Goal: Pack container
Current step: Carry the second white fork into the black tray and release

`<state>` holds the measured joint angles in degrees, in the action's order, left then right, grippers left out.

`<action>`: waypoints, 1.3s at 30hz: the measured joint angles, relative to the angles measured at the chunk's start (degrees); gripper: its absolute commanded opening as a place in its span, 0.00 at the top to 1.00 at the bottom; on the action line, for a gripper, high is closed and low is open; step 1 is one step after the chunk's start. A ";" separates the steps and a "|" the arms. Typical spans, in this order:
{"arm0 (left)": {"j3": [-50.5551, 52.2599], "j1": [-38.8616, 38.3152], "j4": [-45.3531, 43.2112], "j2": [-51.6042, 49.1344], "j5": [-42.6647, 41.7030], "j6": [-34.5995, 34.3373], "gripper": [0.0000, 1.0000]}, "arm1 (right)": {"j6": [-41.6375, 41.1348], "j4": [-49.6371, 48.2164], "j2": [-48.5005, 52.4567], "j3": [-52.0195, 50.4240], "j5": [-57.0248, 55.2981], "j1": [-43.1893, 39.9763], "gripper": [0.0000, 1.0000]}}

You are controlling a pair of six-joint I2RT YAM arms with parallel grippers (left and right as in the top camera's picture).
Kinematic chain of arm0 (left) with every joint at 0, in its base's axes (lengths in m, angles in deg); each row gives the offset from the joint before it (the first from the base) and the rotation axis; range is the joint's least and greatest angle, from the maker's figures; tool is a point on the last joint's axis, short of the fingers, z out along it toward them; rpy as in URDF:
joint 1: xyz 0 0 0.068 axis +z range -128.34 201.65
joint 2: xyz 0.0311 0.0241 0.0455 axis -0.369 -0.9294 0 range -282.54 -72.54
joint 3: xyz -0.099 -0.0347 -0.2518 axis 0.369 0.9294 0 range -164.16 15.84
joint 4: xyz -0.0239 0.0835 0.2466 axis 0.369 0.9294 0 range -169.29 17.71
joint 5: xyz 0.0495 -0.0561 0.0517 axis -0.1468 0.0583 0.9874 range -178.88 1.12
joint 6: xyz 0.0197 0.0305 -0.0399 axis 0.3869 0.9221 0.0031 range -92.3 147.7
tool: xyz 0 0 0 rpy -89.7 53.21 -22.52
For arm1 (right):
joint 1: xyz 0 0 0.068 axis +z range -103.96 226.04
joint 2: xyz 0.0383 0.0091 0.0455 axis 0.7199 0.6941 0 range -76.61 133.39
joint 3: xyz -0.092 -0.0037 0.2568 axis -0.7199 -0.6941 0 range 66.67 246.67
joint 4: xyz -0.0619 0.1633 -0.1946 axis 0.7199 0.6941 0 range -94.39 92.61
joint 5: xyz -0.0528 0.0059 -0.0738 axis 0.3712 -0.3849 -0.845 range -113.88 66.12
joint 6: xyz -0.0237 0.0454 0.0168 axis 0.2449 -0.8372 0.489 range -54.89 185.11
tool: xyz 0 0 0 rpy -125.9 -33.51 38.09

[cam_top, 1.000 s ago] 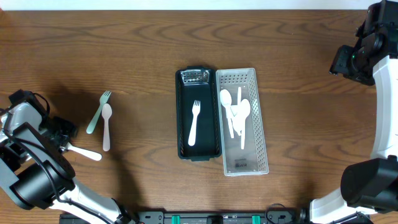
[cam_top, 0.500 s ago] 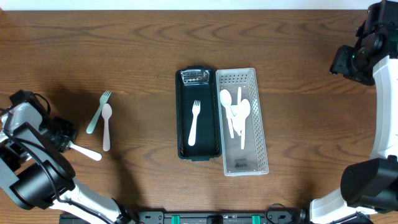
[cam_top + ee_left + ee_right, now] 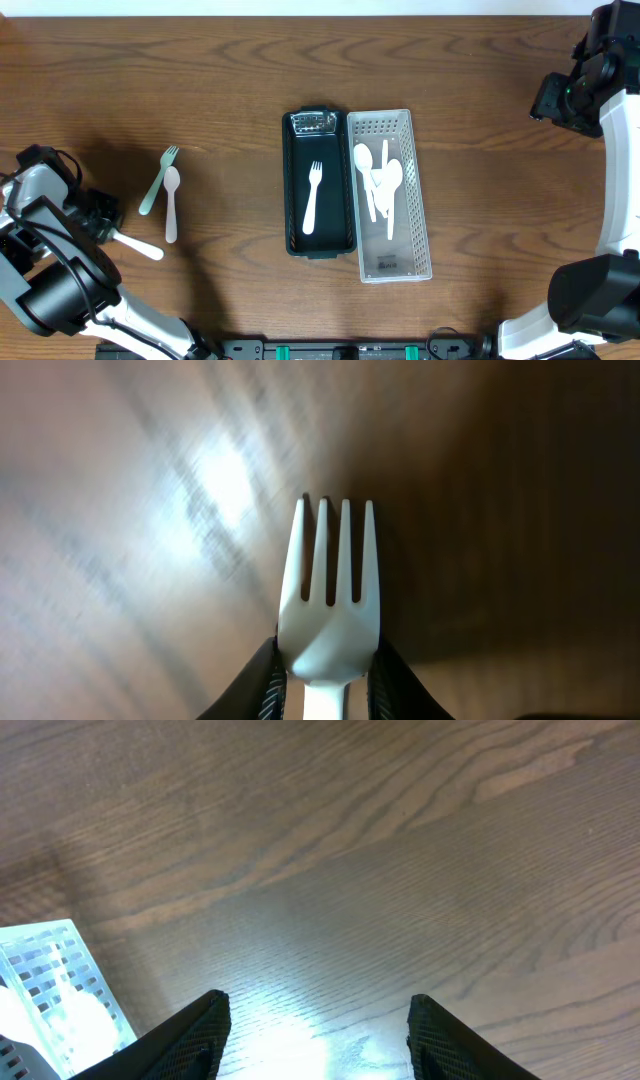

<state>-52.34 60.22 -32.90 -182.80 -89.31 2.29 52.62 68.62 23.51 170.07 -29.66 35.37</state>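
**Table** [image 3: 480, 60]: dark wood.

**Container** [image 3: 296, 190]: black, oblong and open, at the table centre, long axis running 12 to 6 o'clock. One white fork [image 3: 313, 197] lies inside, tines toward 12 o'clock. A small glossy item sits at the container's 12 o'clock end; what it is cannot be told.

**Tray** [image 3: 415, 230]: white and perforated, touching the container's 3 o'clock side and parallel to it. It holds overlapping white spoons [image 3: 392, 175], bowls toward 12 o'clock. The exact count cannot be told.

**Loose cutlery:** a green fork [image 3: 155, 185] and a spoon [image 3: 171, 205] lie at 9 o'clock of the container, well apart from it, heads toward 12 o'clock. The two are just beside each other; contact cannot be told.

**Left gripper** [image 3: 100, 222]: at the table's 8 to 9 o'clock edge, clamped on a held fork [image 3: 330, 590]. The wrist view shows the fingers [image 3: 262, 685] pressing both sides of the neck just below the tines, tines pointing away from the gripper. Overhead, this fork projects toward 4 o'clock from the gripper. Whether it touches the wood cannot be told.

**Right gripper** [image 3: 315, 1030]: at the table's 2 o'clock edge, well apart from tray and container. Its fingers stand wide apart over bare wood. A corner of the tray shows at 8 o'clock in the wrist view.
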 measured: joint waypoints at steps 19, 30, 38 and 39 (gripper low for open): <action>-7.41 -33.11 9.25 28.17 -2.67 1.18 0.94 | 0.00 0.02 0.00 0.00 0.00 0.00 0.39; -10.38 -65.24 -6.78 27.23 -4.15 -0.11 0.94 | 0.00 0.59 0.00 0.00 0.00 0.00 0.39; -10.97 -67.95 -3.41 16.85 -4.07 2.47 0.94 | 0.00 0.90 0.00 0.00 0.00 0.00 0.39; -10.97 -67.93 -2.89 15.23 -4.07 3.56 0.94 | 0.00 0.92 0.00 0.00 0.00 0.00 0.39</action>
<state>-63.31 -7.71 -35.79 -167.57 -93.37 5.85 52.62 69.54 23.51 170.07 -29.66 35.37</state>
